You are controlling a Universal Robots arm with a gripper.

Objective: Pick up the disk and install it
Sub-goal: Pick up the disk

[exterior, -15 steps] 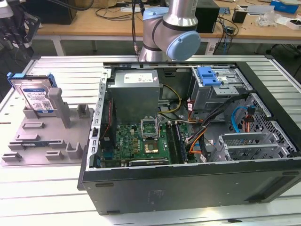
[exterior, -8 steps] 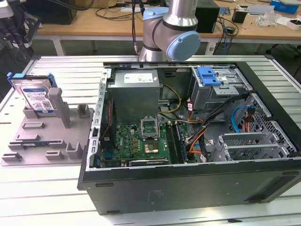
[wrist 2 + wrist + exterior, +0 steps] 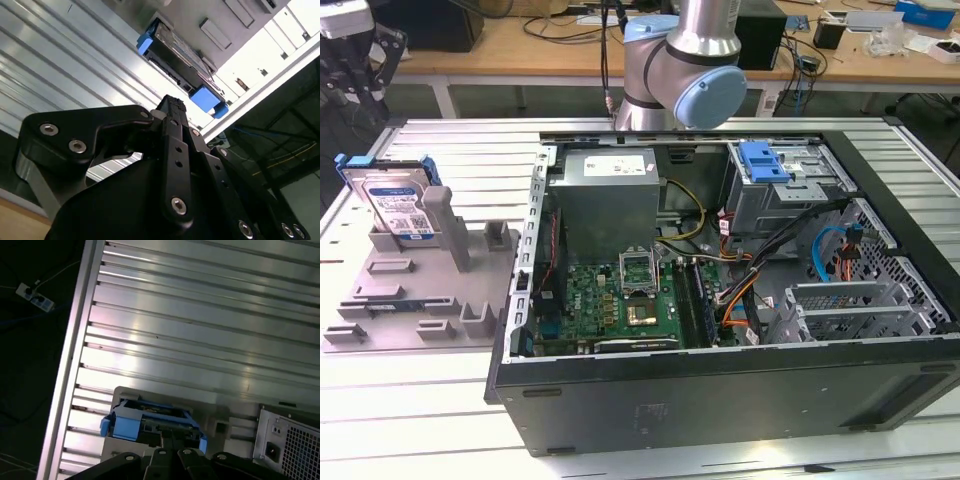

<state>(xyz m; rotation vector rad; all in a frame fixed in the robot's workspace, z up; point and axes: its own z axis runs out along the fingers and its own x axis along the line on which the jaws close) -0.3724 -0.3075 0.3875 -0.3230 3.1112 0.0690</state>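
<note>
Pincer (image 3: 172,105) clear of disk (image 3: 395,205) — closed, empty; disk leans in grey holder (image 3: 410,310), blue-white label.

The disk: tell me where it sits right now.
In the exterior view the disk stands tilted in the grey holder at the exterior view's left, on the slatted metal table, beside the open computer case.

Blue-framed disk (image 3: 395,205) propped in holder
</note>
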